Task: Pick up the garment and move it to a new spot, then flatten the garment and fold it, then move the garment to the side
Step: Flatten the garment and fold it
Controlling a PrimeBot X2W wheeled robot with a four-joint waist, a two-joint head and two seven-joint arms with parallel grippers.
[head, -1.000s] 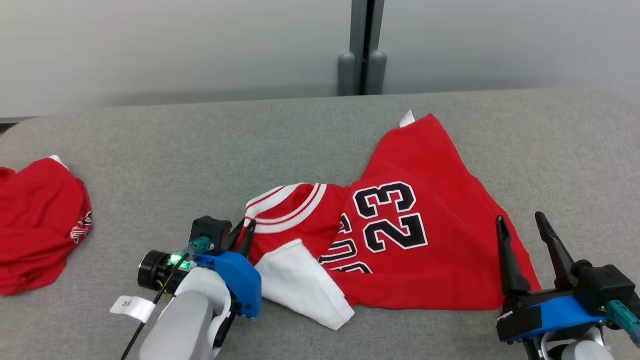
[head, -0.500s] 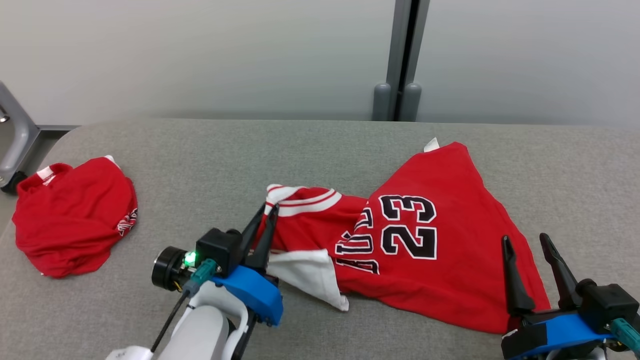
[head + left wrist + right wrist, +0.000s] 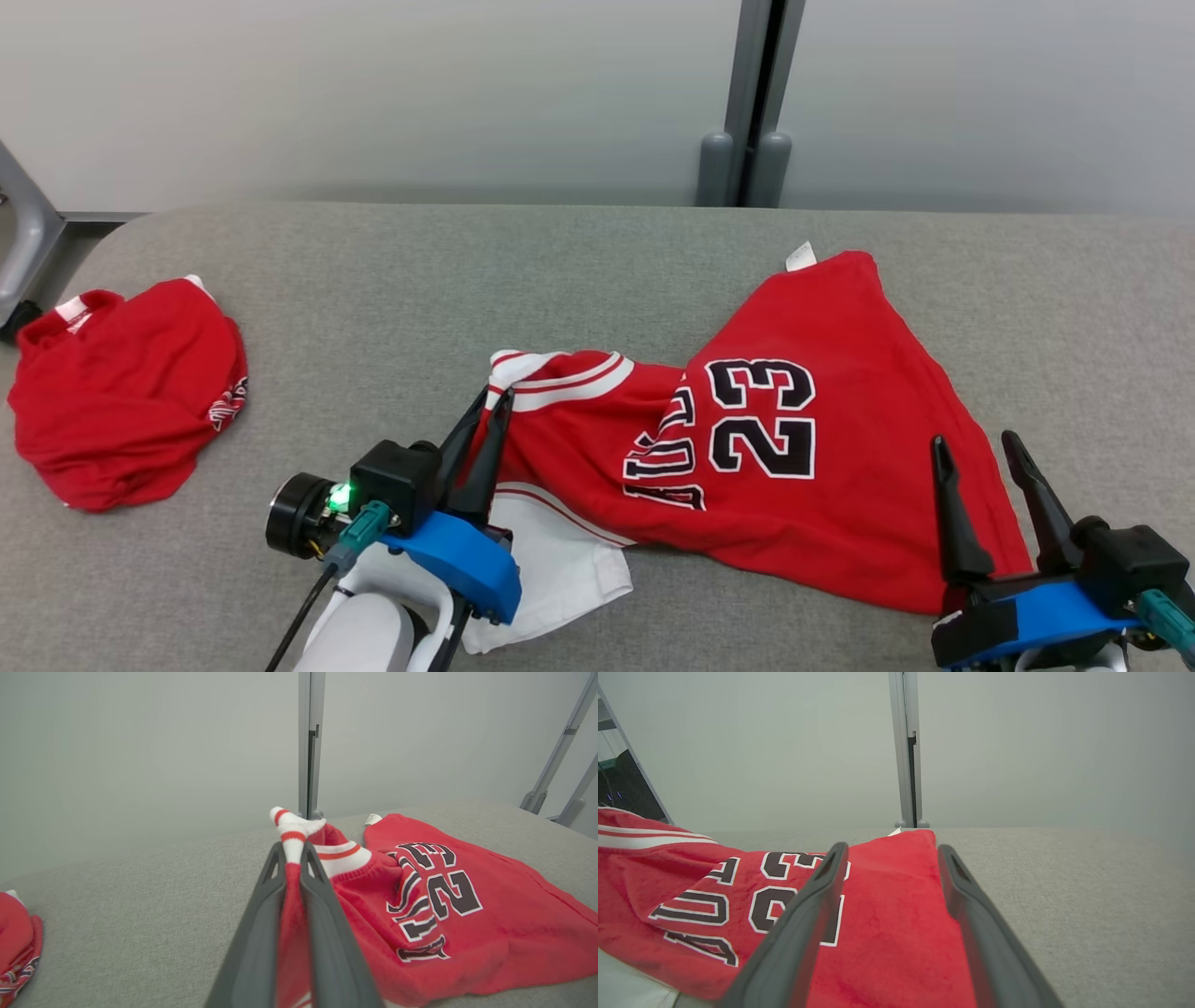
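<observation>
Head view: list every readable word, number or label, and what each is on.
"23": black, white-edged numerals on the red jersey.
Black letters beside the number: creased, not readable whole.
White tag at the jersey's far corner: too small to read.
White print on the other red garment: crumpled, unreadable.

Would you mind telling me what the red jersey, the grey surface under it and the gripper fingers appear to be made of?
The red jersey: soft knit fabric, matte and slightly fuzzy; it bunches where the left gripper pinches it. The grey surface: seemingly a woven or felt-like covering, matte, finely speckled. The fingers: probably moulded plastic or rubber, dark, smooth, with a dull sheen.
</observation>
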